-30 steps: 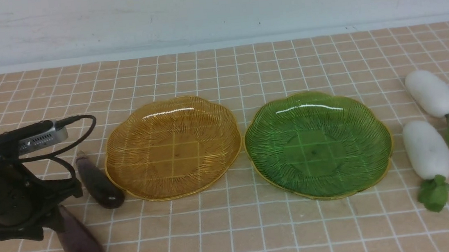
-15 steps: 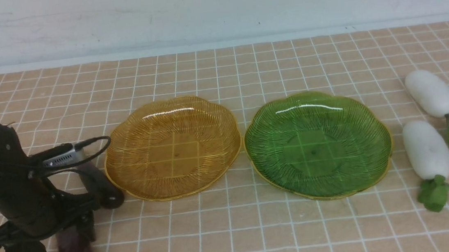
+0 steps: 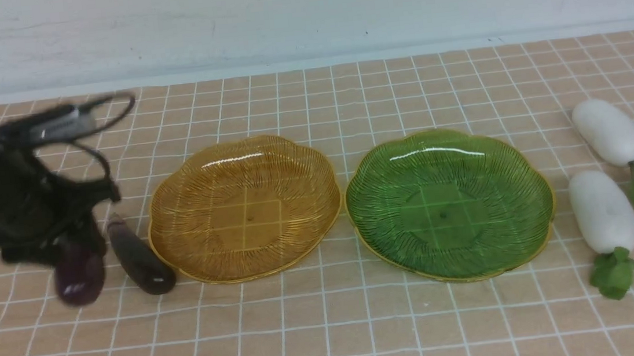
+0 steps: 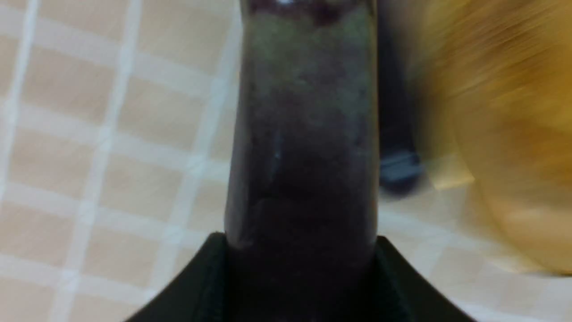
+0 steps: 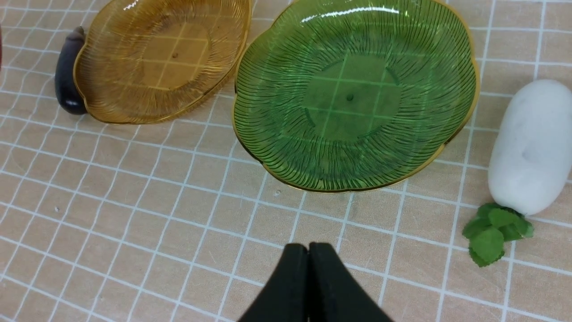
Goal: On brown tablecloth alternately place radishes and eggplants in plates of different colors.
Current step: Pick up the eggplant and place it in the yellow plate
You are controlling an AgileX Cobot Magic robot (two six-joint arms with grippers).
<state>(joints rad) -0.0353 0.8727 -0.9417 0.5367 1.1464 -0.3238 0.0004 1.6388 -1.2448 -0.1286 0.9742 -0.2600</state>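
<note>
Left claw point(image 3: 77, 250) clamped on eggplant point(image 3: 79, 280), airborne near brown tablecloth point(image 3: 331, 328) left edge; next: over amber plate point(image 3: 178, 182), release.

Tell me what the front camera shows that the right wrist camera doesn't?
Only the front view: the left claw gripping one eggplant, plus the farther radish. Only the right wrist view: the right claw, tips pressed shut. Both: the amber plate, the green plate, the nearer radish and the other eggplant lying beside the amber plate.
</note>
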